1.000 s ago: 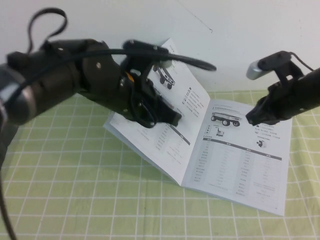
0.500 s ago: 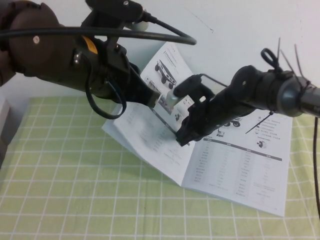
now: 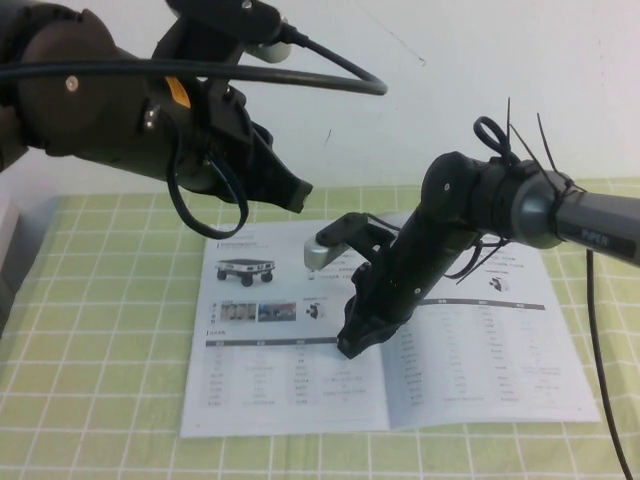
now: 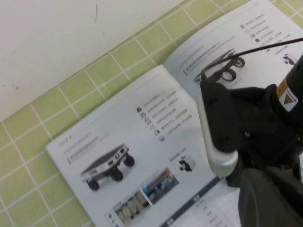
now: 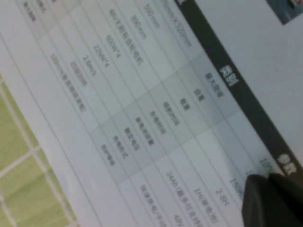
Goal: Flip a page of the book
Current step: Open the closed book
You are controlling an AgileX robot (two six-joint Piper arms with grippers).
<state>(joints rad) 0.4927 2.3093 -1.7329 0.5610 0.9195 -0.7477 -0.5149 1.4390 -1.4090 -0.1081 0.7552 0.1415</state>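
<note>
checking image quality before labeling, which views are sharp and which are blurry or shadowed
High view: evenly lit, book lying open and readable, right gripper shut, pressing near the spine and casting a soft shadow; left gripper raised above it, slightly soft. Left wrist view: page crisp, near arm parts blurred. Right wrist view: table text soft, dark fingertips out of focus.
</note>
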